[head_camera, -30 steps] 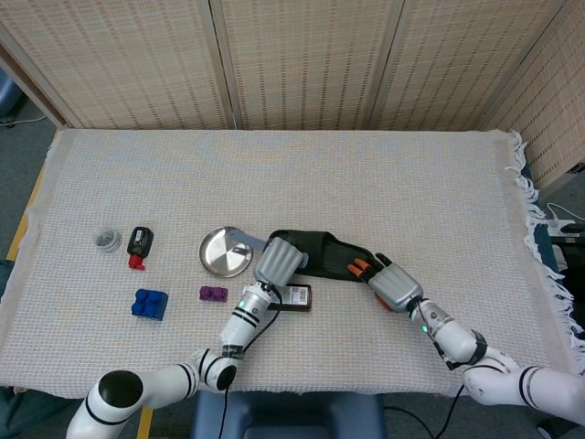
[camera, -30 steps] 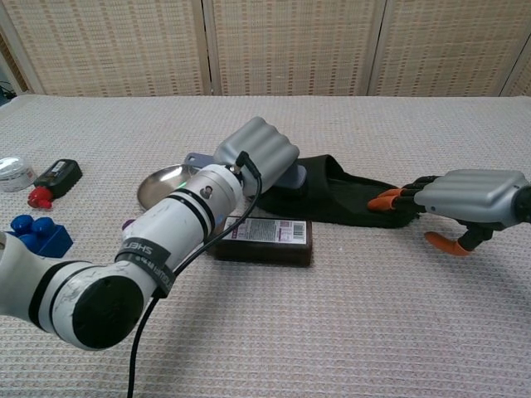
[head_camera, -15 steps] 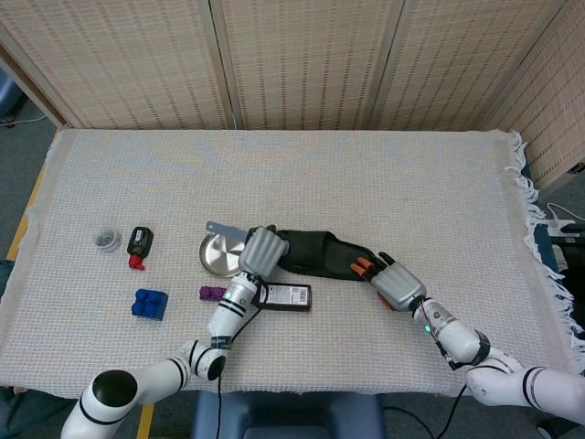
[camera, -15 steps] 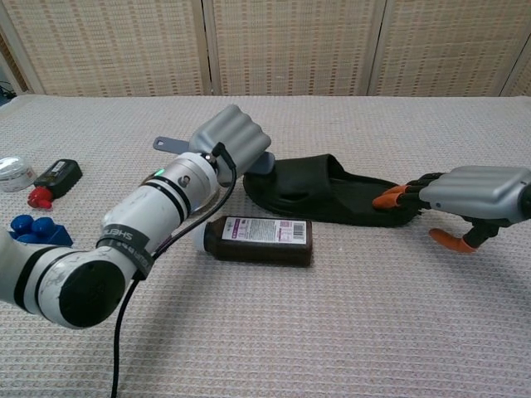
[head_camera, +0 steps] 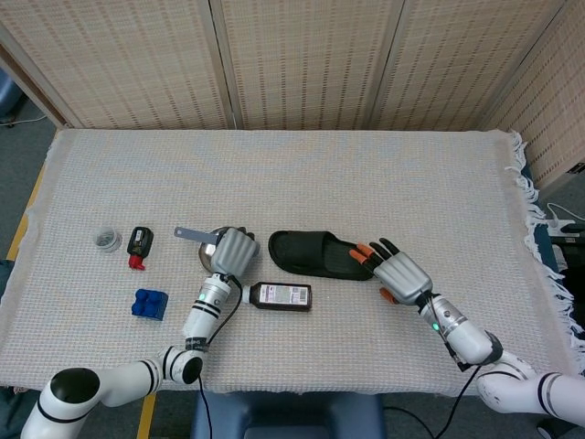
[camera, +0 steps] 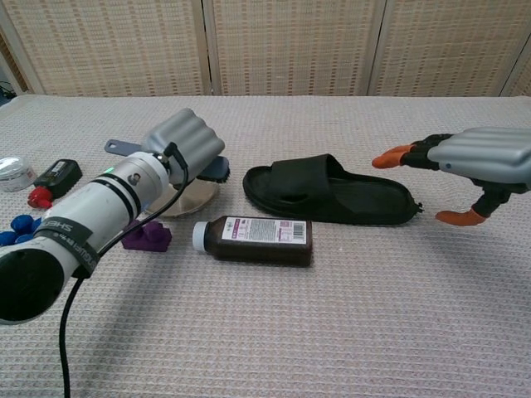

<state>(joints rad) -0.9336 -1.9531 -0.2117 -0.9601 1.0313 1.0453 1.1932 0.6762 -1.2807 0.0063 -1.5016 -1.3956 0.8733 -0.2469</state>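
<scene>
L hand fisted on grey tool over dish; R hand spread beside slipper

The slipper was black, the bottle brown with a white label, the right hand grey with orange fingertips.
</scene>
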